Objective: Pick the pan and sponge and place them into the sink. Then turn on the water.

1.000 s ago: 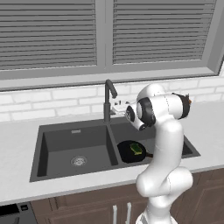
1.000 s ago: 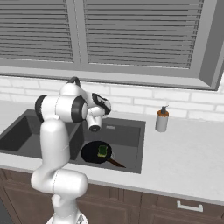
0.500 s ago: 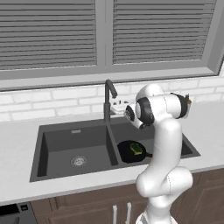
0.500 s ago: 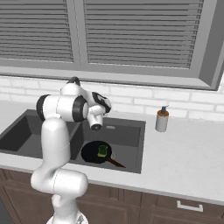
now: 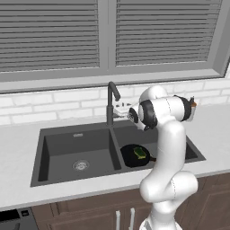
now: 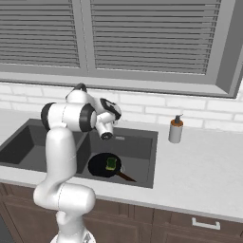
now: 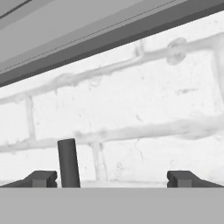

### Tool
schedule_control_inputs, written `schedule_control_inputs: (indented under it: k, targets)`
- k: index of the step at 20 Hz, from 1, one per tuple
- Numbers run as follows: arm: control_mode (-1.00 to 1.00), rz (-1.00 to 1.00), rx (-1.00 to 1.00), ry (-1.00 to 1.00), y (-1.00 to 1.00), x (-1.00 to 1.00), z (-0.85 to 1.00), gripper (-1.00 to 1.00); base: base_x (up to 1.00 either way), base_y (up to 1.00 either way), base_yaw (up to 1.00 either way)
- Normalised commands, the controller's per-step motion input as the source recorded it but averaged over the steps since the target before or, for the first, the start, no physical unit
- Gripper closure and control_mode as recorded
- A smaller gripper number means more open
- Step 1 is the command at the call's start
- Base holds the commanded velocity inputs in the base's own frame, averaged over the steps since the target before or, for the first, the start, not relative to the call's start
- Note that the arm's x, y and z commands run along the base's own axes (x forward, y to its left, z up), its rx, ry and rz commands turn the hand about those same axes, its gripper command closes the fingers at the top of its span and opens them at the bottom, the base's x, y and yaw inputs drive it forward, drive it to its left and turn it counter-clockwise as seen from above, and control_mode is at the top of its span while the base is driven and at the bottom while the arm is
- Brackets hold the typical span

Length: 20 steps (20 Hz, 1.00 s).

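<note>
I count one sink (image 5: 58, 139) with two basins, one faucet (image 5: 110, 99), one pan (image 5: 132, 155), one sponge (image 5: 141, 153) and one soap bottle (image 6: 176, 130) on the counter (image 6: 199, 171). The pan lies in the right basin with the sponge resting in it. My gripper (image 5: 120, 108) is spread wide, holds nothing, and hovers just beside the faucet, facing the brick wall (image 7: 144, 105).
</note>
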Motion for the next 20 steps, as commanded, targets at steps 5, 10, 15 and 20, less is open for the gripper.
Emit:
schedule_control_inputs:
  k: [5, 10, 15, 20]
  targets:
    - [-1.00, 0.03, 0.00, 0.03, 0.00, 0.16, 0.00, -1.00, 0.00, 0.00, 0.00]
    - [-1.00, 0.03, 0.00, 0.01, 0.00, 0.11, 0.00, -1.00, 0.00, 0.00, 0.00]
    - [-1.00, 0.03, 0.00, 0.00, 0.00, 0.13, -0.02, -1.00, 0.00, 0.00, 0.00]
    - [-1.00, 0.01, 0.00, 0.00, 0.00, 0.08, -0.01, -1.00, 0.00, 0.00, 0.00]
